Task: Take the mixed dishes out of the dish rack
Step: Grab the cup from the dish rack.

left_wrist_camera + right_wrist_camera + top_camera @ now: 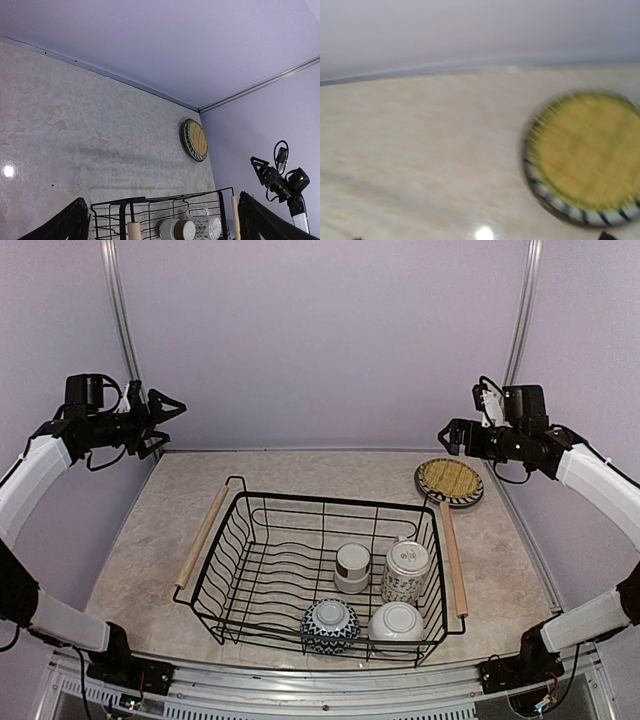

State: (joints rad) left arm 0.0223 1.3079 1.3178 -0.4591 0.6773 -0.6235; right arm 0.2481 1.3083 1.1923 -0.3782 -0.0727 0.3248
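Four pieces are left in the large rectangular black wire dish rack (320, 502), all in its right half.

Nearest me, against the near wall:
- blue-patterned bowl (330, 625) and plain white bowl (396, 622), side by side and both mouth down
- I judge them glazed ceramic: stiff, slick and chippable
- Only the foot ring offers a pinch on an upturned bowl, so I'd take the rim edge from the side if the wires allow

One row back:
- squat white cup with brown band (352, 567) and tall patterned cup (405, 571), just beside each other
- No orange inside shows, so the tall one is probably inverted
- They look light but top-heavy, so I'd grip across the wall, low down

Beyond the rack, on the pale marbled counter (300, 475) at far right:
- black-white striped plate (452, 501) with the round woven yellow mat (449, 478) lying on it, already out
- The mat looks light and flexible and could slide on the plate

Arms:
- Left end effector (168, 426) is raised at far left with fingers spread wide and holding nothing, well apart from the rack
- Right end effector (450, 438) hangs above the plate's far edge
- Right wrist view is blurred and shows no fingers clearly, but the gripper is open and empty

The white bowl and tall cup sit on the right arm's side.
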